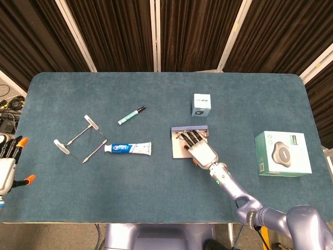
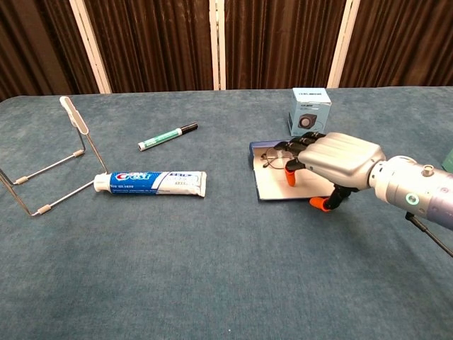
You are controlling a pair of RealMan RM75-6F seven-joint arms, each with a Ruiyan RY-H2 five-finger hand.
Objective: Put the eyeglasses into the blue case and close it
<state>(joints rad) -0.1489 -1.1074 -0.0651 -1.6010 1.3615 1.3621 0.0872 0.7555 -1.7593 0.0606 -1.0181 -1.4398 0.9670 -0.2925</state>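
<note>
The blue case (image 1: 178, 149) lies open mid-table, its white inside facing up; the chest view shows it too (image 2: 272, 188). The eyeglasses (image 2: 271, 157) lie in the case under my right hand's fingertips, mostly hidden in the head view (image 1: 182, 138). My right hand (image 1: 201, 151) (image 2: 338, 160) reaches over the case from the near side. Its fingers lie on the glasses, while the thumb hangs apart beside the case's near right corner. My left hand (image 1: 7, 162) stays at the table's far left edge with fingers spread, holding nothing.
A small blue box (image 1: 201, 104) stands just behind the case. A toothpaste tube (image 1: 127, 148), a green marker (image 1: 131, 115) and a wire stand (image 1: 79, 139) lie to the left. A green-and-white box (image 1: 282, 153) sits at the right.
</note>
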